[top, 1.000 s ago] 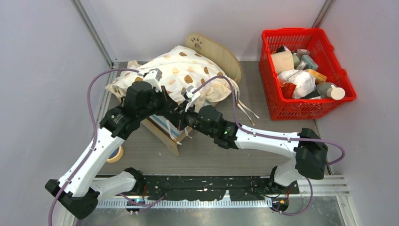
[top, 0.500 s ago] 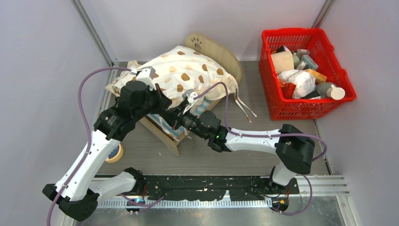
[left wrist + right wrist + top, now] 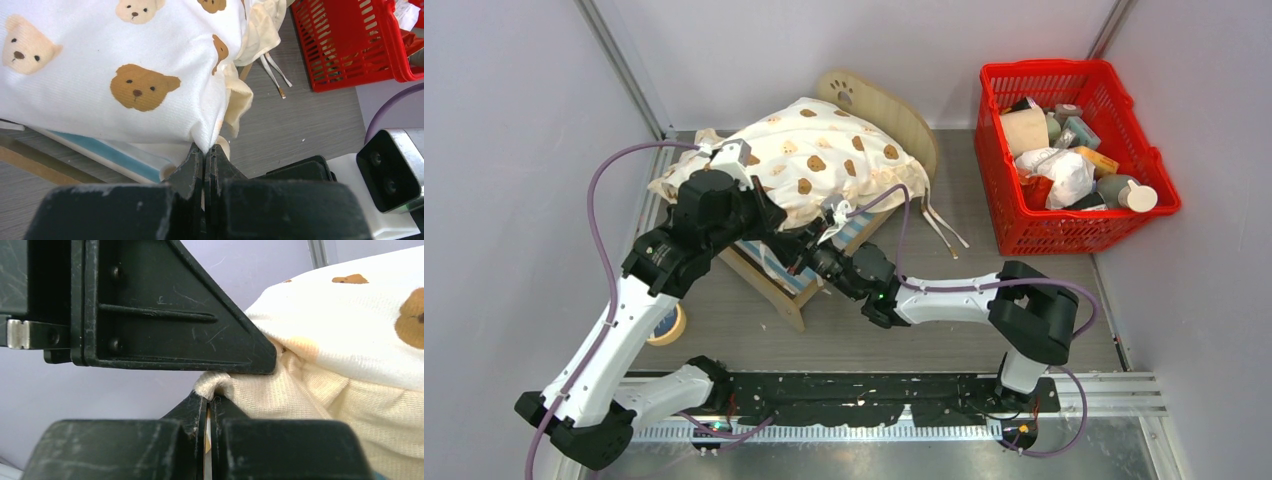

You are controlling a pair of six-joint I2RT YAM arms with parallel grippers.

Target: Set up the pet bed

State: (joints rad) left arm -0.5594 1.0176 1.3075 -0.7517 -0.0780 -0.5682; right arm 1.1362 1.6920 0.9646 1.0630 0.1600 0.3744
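Your left pincer (image 3: 205,149) is clenched on the cushion (image 3: 100,65). It pinches a fold at the cushion's lower edge, and the two fingers meet with only cloth between them. Your right pincer (image 3: 210,399) is clenched as well, nipping a small bunch of the cream ruffle (image 3: 310,390) under the bear-print cover. In the right wrist view the left pincer's black finger sits just above that bunch, so the two grips are right beside each other on the same edge.

From above, both arms reach in over the middle of the bench (image 3: 904,330) and meet at the cushion's near side. The left arm comes in from the left and the right arm from the right.

The bed (image 3: 879,108) stands at the back of the bench, set at an angle. Its arched headboard, with the paw-print cutout, points toward the rear wall, and its foot end points toward the left arm. The cushion is heaped on top and hides most of the bed. You can see only the headboard, a strip of the striped base (image 3: 90,147) below the cushion's edge, and the wooden side rail (image 3: 769,292) on the near side.

Loose ties (image 3: 944,230) trail from the cushion onto the bench on the right. Beyond them, apart from the bed, is the red basket (image 3: 1044,68), full of mixed items. A tape roll (image 3: 669,325) lies flat on the bench just beside the left arm.
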